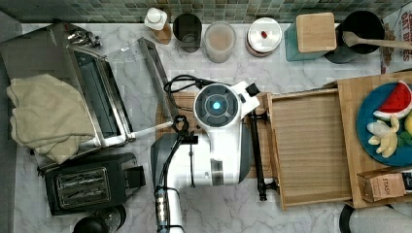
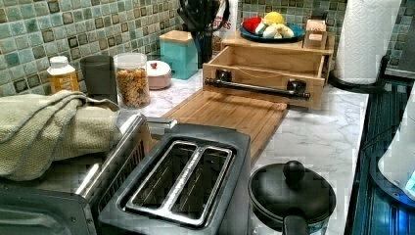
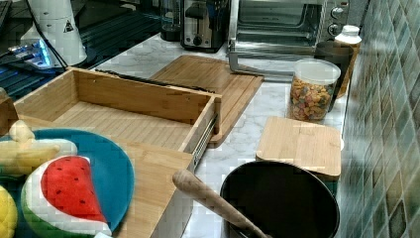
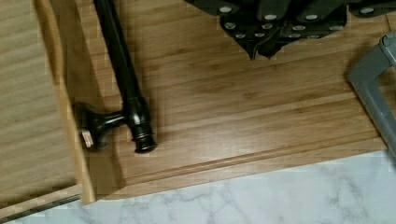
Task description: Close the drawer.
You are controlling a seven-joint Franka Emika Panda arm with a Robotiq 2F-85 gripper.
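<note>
The drawer [image 1: 308, 145] stands pulled out of its wooden stand [image 1: 371, 145] at the counter's [image 1: 301, 73] end on the top view's right, its tray bare inside. Its black bar handle [image 1: 257, 150] runs along the front, which overlaps the near edge of the cutting board [image 2: 227, 112]; in the wrist view the handle's end post [image 4: 100, 126] is seen fixed to the drawer front, with the board's groove [image 4: 243, 156] just beside it.

The arm [image 1: 218, 141] hangs over the board, just beside the handle on the top view's left. The gripper [image 4: 271, 44] shows in the wrist view above the board, apart from the handle and holding nothing; its fingers look together, though the tips are hard to make out.

On top of the stand sits a blue plate [image 1: 364, 126] with toy fruit. Along the tiled wall stand a cereal jar [image 2: 132, 81] and a teal canister [image 2: 178, 54]. A toaster [image 1: 92, 182] and toaster oven [image 1: 94, 92] occupy the counter's other end.
</note>
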